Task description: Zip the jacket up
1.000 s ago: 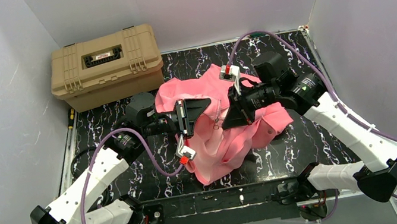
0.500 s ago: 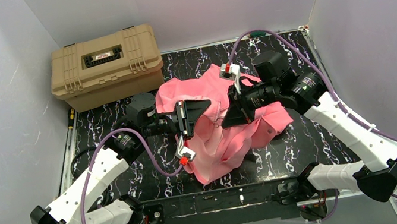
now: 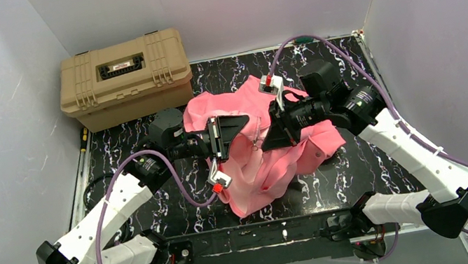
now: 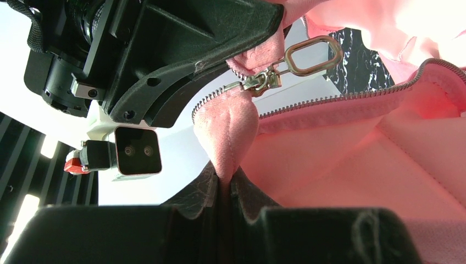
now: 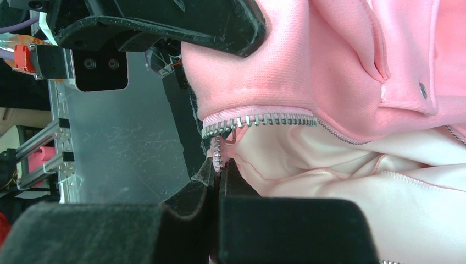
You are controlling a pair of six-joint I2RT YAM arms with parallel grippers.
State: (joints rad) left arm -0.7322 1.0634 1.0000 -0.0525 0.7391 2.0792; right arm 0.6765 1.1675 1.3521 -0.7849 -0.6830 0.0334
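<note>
A tan case [image 3: 125, 78] is sitting at the 10 o'clock corner of the table [image 3: 363, 161]. The left end effector [image 3: 244, 126] is reaching into the jacket [image 3: 263, 177] from 9 o'clock. Its two fingers are squeezing together on a fold of pink cloth, right beside the zipper teeth [image 4: 329, 102].

The jacket is lying bunched up in the middle of the table. Its middle part is being held between the two end effectors. The pale lining [image 5: 329, 181] is showing inside. In the left wrist view, the zipper slider [image 4: 264, 81] is sitting at the end of the teeth. Its metal ring pull [image 4: 308, 52] is pointing toward 2 o'clock.

The right end effector [image 3: 267, 144] is reaching in from 3 o'clock. Its fingers are pinching together on the jacket's zipper edge, just under a row of silver teeth. In the right wrist view, a small round snap [image 5: 422, 88] is showing at 3 o'clock.
</note>
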